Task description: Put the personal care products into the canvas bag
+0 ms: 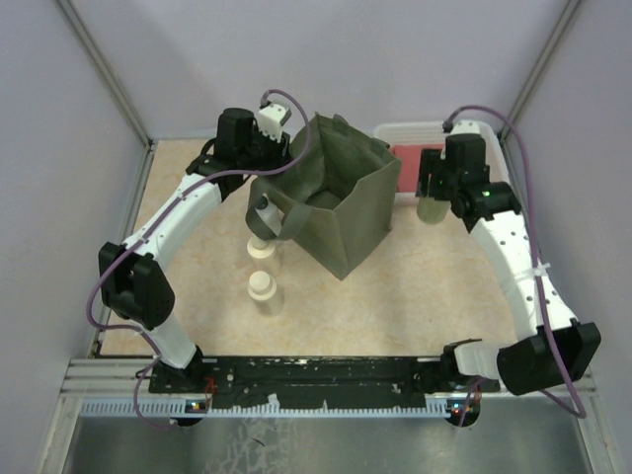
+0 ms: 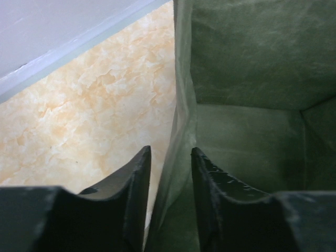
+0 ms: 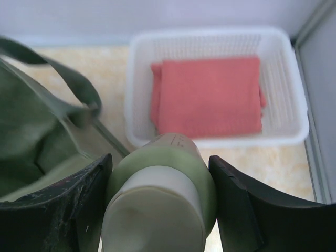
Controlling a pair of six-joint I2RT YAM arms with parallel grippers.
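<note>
Room is widest at the near side, where the beige, marble-patterned table (image 1: 425, 296) lies bare in front of the bag (image 1: 341, 197) and to its right. On the left of this part stand two clear round bottles with wide cream caps, the first capped bottle (image 1: 265, 294) and the second capped bottle (image 1: 261, 248) behind it, both upright. Farther back, the white bottle (image 1: 256, 219) with a grey top stands at the bag's left side, partly hidden by a hanging loop handle. The bag is boxy, of soft olive fabric, matte and a little creased, with its mouth open upward. The left gripper (image 2: 170, 152) is at its far left rim, dark fingers slightly spread, one outside the thin wall and one inside. A strip of table shows between the outer finger and the fabric. Right of the bag, the right gripper (image 3: 160, 157) pinches the pale bottle (image 3: 157, 205), a smooth yellowish cylinder, between both fingers. It is held at the near edge of the white mesh basket (image 3: 210, 32). In the basket, at the far right corner, lies a folded red cloth (image 3: 207, 94).
</note>
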